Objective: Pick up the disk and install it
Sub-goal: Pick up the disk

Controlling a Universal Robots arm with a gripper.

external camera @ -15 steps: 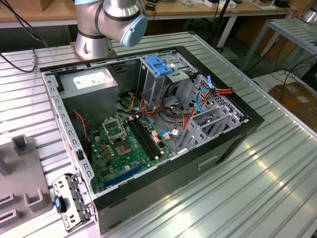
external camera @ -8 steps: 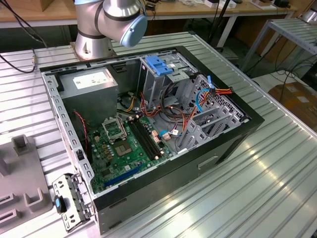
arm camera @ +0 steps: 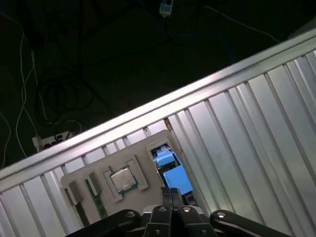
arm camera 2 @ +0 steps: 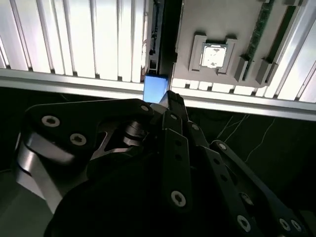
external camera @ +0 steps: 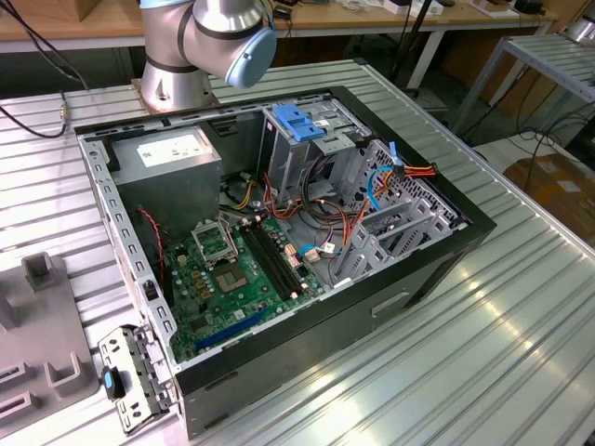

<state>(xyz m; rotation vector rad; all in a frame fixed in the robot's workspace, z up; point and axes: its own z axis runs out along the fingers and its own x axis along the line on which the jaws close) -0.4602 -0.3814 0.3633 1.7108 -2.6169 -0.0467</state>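
disk: pretty sure it's the blue-ended thing (arm camera: 170, 170) standing on edge right against the grey parts tray (arm camera: 79, 180), next to the chip (arm camera: 122, 178) in its holder. Both wrist views show it, but mostly just the blue end.
fingers: the gripper (arm camera: 172, 193) hangs above that blue end. The fingers (arm camera 2: 174, 101) look pressed together with nothing between them, so nothing is picked up yet.
step in hand: I'd call it the approach for the grab.
doing it well: the fingers need to spread wider than the disk's thin body, line up square with its flat sides and come down straight, clear of the tray edge and the ribbed worktop (arm camera: 237, 128).
destination: the open PC case (external camera: 409, 269) at frame centre in the exterior view. The blue-topped drive cage (external camera: 302, 139) is at upper middle, with loose cables beside it that could snag.
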